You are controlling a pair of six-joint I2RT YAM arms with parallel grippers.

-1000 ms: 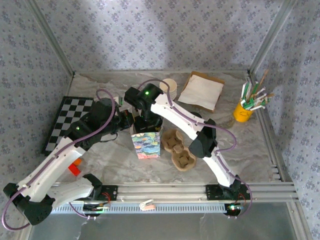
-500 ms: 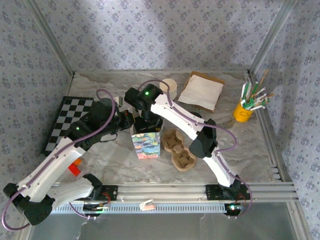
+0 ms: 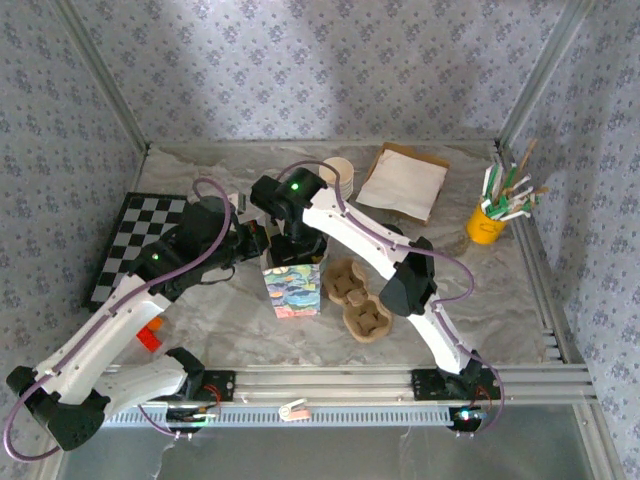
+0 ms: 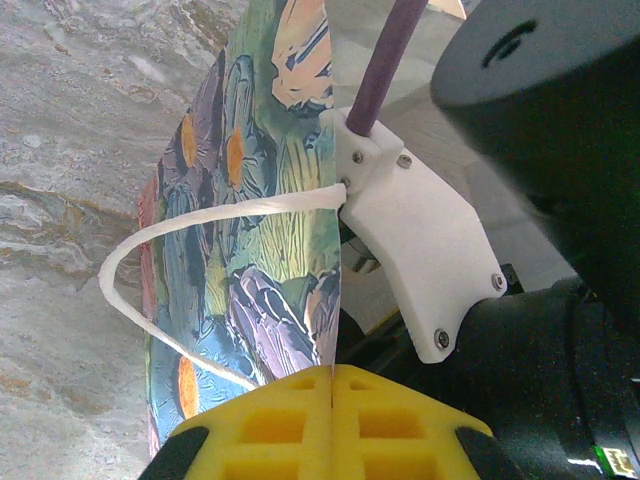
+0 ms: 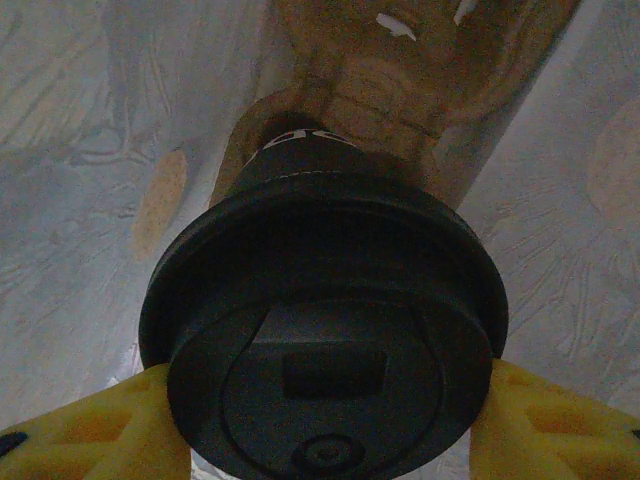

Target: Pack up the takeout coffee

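Holding a black-lidded cup inside the floral bag, right claw.

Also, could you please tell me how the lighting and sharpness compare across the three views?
Top external: evenly lit and sharp, with pale patches of light on the back wall. Left wrist: bright, the bag and its print crisp. Right wrist: dim and shadowed, the cup dark, its lid showing little detail.

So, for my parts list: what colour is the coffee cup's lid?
Black; the lid shows best in the right wrist view.
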